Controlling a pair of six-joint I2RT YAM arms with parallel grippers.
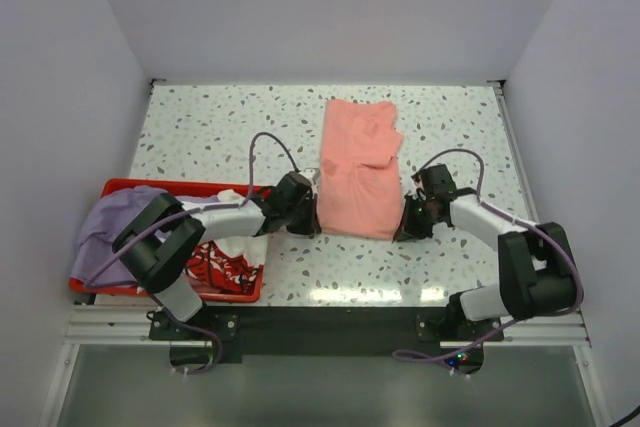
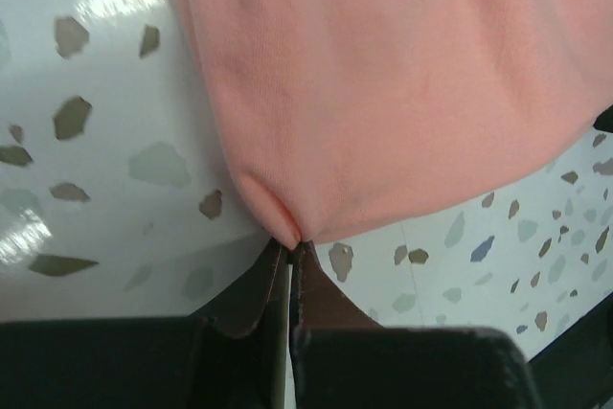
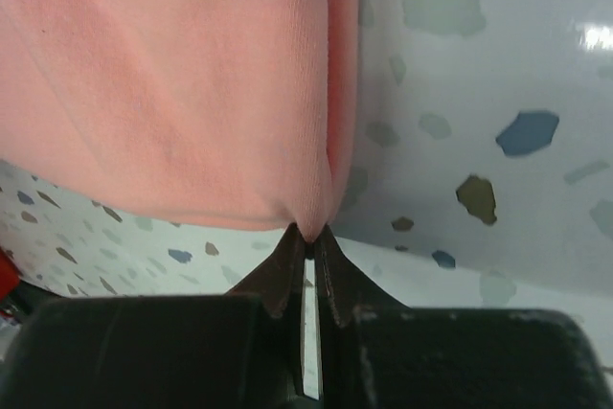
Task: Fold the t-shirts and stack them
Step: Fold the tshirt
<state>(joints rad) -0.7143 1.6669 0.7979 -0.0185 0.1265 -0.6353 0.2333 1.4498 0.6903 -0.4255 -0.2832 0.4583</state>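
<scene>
The pink t-shirt [image 1: 358,172] lies in the middle of the bench [image 1: 220,127], folded into a long strip that runs away from the arms. The left fingers [image 2: 257,296] are clenched on its near left corner, and the right fingers [image 3: 337,280] pinch its near right corner. At the left, the purple t-shirt [image 1: 115,222] hangs over the end of a red crate [image 1: 150,187]. The white t-shirt [image 1: 225,262] with red print sits inside the crate.

T-shirt [image 1: 358,167] between left hand [image 1: 312,215], right hand [image 1: 404,227]
</scene>
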